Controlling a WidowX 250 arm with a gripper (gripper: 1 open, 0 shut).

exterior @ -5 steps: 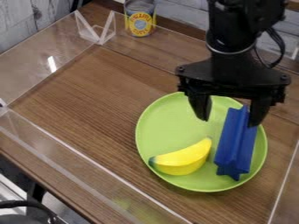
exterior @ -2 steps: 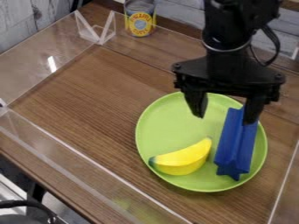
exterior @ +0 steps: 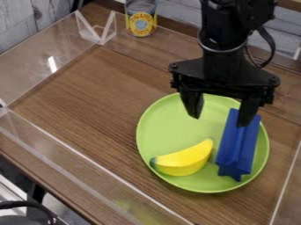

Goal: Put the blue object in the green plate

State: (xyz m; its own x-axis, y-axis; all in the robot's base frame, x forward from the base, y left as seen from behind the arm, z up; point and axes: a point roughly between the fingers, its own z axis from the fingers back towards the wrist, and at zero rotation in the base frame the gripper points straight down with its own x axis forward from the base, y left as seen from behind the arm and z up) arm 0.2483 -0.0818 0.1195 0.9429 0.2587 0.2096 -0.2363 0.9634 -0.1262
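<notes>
Since a second ago the claw (exterior: pixel 220 108) has shifted slightly left across the picture and now hangs with its jaws spread wide and nothing between them. From the single camera view, the blue object (exterior: pixel 240 145) lies just below and right of the claw, on the right half of the green plate (exterior: pixel 166 129), with the right finger crossing in front of its upper end. Lower left of the claw, a yellow banana (exterior: pixel 185 159) rests on the plate beside the blue object. Far up-left stands a can (exterior: pixel 141 19).
</notes>
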